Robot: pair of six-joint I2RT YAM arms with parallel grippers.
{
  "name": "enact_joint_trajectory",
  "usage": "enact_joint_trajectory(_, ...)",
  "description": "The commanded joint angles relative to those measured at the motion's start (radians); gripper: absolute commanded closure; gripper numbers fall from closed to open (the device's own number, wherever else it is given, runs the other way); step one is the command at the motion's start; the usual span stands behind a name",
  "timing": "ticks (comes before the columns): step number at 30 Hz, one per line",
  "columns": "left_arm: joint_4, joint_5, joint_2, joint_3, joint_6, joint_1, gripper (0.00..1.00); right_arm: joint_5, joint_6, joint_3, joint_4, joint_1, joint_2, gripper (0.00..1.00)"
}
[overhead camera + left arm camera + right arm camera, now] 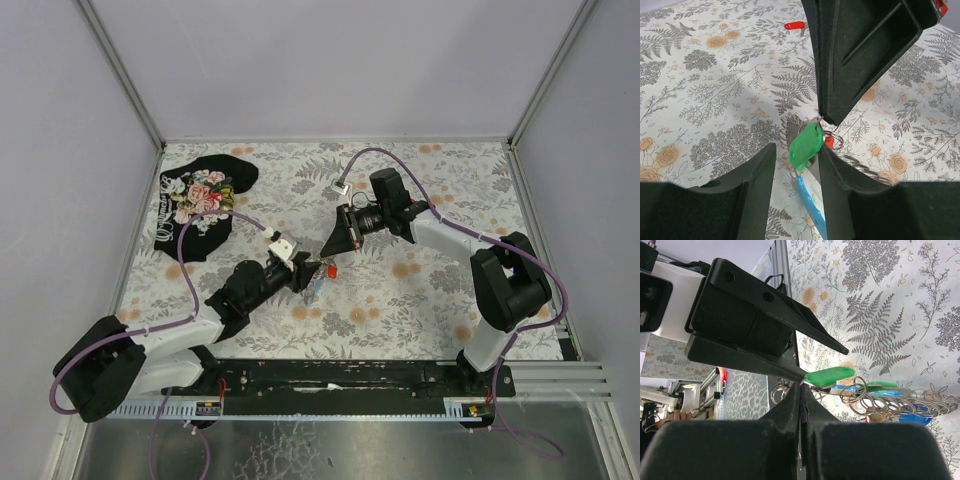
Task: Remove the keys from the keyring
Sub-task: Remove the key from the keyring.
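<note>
Both left gripper [318, 272] and right gripper [331, 254] crowd the keys [805, 145] mid-table [450, 175].

Left claw [796, 149] parted, right claw [800, 387] closed

Lighting's bright and even, soft overhead stuff, so the arms only drop faint shadows on the floral tabletop [400, 300]. No real glare anywhere. In the left wrist view the left gripper's fingers [705, 200] at 6 o'clock are dark and a bit soft, while the green key [805, 145] stays crisp. The right wrist view goes murky toward 6 o'clock too.
</note>
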Motion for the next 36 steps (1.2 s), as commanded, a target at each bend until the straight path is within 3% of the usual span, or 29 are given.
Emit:
enact_joint_trajectory(1,0.034,-0.022,0.02,0.027,0.029,-0.005,0.61,-0.053,0.014,0.012,0.04,0.006,-0.03,1.0)
enact_joint_trajectory(30,0.12,-0.033,0.061,0.044,0.016,-0.005,0.59,-0.044,0.018,0.009,0.041,0.008,-0.018,1.0)
enact_joint_trajectory(36,0.115,-0.026,0.08,0.055,0.027,-0.005,0.63,-0.046,0.016,0.008,0.042,0.008,-0.017,1.0)
